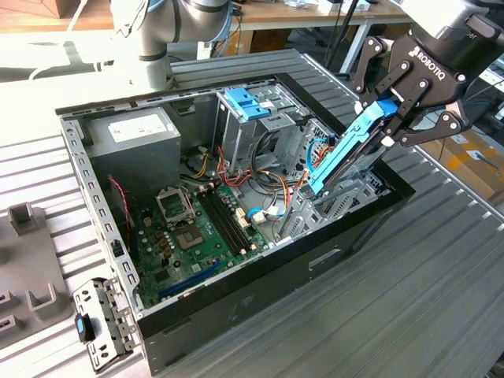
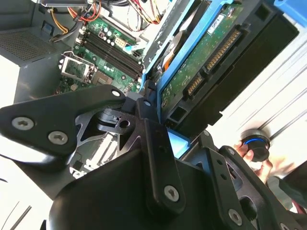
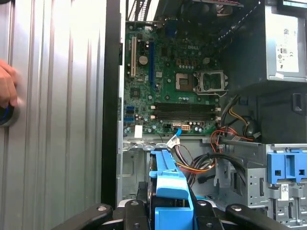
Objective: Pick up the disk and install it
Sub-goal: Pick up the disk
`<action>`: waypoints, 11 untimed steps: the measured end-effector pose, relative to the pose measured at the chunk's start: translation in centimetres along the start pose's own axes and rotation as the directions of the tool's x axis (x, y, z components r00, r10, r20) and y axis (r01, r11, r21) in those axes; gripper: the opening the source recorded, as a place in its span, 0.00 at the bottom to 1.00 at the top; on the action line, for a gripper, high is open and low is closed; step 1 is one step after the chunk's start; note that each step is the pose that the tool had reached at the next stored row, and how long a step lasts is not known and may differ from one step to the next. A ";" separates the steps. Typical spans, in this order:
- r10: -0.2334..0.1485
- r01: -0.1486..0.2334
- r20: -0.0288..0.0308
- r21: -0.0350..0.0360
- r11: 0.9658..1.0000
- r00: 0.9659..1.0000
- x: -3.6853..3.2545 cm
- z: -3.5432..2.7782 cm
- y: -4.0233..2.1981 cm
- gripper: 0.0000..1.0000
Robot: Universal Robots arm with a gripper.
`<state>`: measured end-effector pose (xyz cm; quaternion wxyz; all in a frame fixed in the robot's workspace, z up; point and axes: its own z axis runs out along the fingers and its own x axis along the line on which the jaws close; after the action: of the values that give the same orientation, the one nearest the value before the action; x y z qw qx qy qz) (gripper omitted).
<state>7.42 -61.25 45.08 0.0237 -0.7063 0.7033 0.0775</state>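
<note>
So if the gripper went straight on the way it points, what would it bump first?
Probably the metal bay in the case; the disk in the gripper tilts toward it. Depth is unclear.

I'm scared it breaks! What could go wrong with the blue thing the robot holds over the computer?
The disk hangs tilted in the tool, its low end at the metal bay; it might jam or scrape there. The orange cables lie close by and could get pinched. The disk's bare circuit board could be knocked.
</note>
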 end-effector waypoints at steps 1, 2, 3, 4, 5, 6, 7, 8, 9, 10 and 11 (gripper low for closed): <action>0.000 0.000 0.000 0.000 1.000 1.000 -0.02 -0.01 -0.08 0.37; 0.000 0.000 0.000 0.000 1.000 1.000 -0.04 0.00 -0.15 0.37; 0.000 0.000 0.000 0.000 1.000 1.000 -0.04 -0.01 -0.18 0.37; 0.000 0.000 0.000 0.000 1.000 1.000 -0.05 -0.01 -0.18 0.37; 0.000 0.000 0.000 0.000 1.000 1.000 -0.05 -0.01 -0.19 0.37; 0.000 0.000 0.000 0.000 1.000 1.000 -0.05 -0.01 -0.19 0.37; 0.000 0.000 0.000 0.000 1.000 1.000 -0.05 -0.01 -0.20 0.37; 0.000 0.000 0.000 0.000 1.000 1.000 -0.05 -0.01 -0.20 0.37; 0.000 0.000 0.000 0.000 1.000 1.000 -0.05 -0.01 -0.20 0.37; 0.000 0.000 0.000 0.000 1.000 1.000 -0.05 -0.01 -0.20 0.37; 0.000 0.000 0.000 0.000 1.000 1.000 -0.05 -0.01 -0.20 0.37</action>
<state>7.62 -61.20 45.08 0.0236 -0.7063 0.7032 0.0774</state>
